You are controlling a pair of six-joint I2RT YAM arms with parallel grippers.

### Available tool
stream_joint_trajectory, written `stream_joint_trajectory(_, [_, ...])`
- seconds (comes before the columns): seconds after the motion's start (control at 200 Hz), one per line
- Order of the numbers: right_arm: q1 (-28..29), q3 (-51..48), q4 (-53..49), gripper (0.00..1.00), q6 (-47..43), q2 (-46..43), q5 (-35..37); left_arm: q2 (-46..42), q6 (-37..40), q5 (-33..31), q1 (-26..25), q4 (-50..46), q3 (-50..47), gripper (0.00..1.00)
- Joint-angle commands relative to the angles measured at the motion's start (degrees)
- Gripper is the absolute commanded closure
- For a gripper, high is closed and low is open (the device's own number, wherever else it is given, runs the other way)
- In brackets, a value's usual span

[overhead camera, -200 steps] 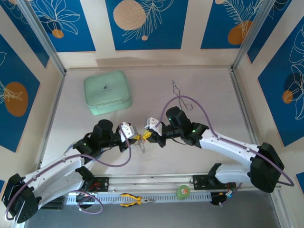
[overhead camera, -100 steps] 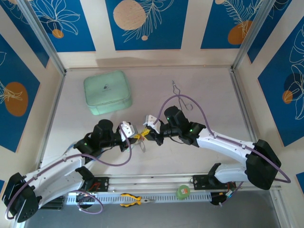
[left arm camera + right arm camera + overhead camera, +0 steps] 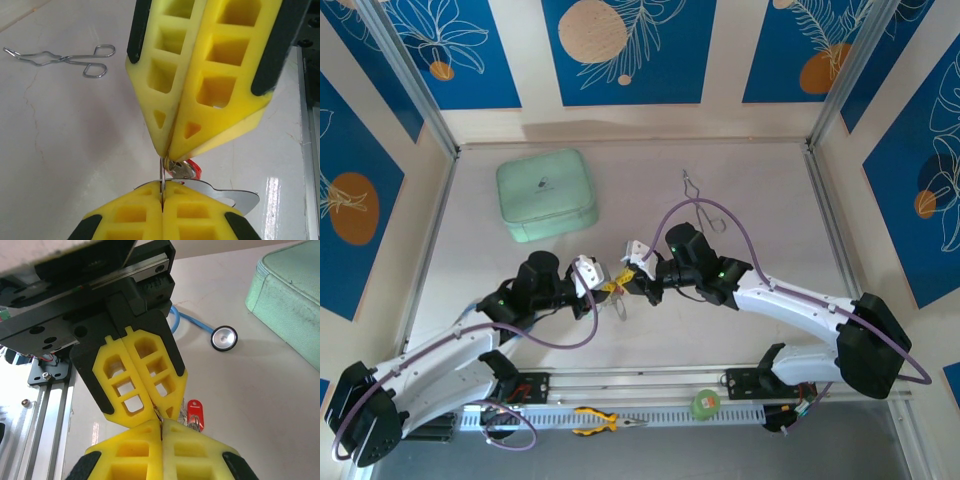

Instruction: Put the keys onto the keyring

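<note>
Left gripper pinched shut on the stiff flat keyring, right gripper shut tip-to-tip with it mid-frame, seemingly nipping a tiny slippery key by its head.

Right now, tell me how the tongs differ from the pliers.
The tongs are bare silver wire; the pliers have yellow handles. The tongs are slim with loop handles; the pliers are stouter. The tongs lie on the table; the pliers lie on the slotted rail at the near edge. Both are hinged tools lying loose, nothing gripping them.
</note>
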Motion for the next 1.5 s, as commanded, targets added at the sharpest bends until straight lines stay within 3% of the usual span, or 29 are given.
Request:
stream_joint_trajectory(0.0, [0.33,0.64,1.11,1.0,-0.62,-0.32,0.53,-0.23,-0.3,2.09,-0.17,0.59,1.0,1.0])
stream_joint_trajectory(0.335, [0.36,1.5,0.3,1.0,1.16,1.62,9.55,-1.17,0.12,3.27,-0.16,1.2,0.71,1.0])
stream_joint_trajectory(0.59, [0.1,3.19,0.07,1.0,8.32,2.78,13.6,-2.3,1.8,2.41,-0.15,1.97,0.03,1.0])
stream_joint_trajectory(1.01, [0.6,4.08,0.64,1.0,15.4,4.13,13.76,-2.69,3.48,0.38,-0.6,2.4,-0.31,1.0])
stream_joint_trajectory(1.185, [0.03,5.27,-2.98,1.0,16.74,5.24,8.98,-3.87,4.32,-2.78,-0.8,5.6,-1.58,1.0])
stream_joint_trajectory(1.305, [-0.84,4.87,-3.98,0.77,15.68,3.69,6.58,-4.09,4.88,-3.89,-0.88,6.62,-2.11,1.0])
stream_joint_trajectory(1.495, [-7.0,5.5,-8.12,0.62,10.87,-1.67,-3.53,-4.17,4.18,-2.52,-0.92,9.83,-3.29,1.0])
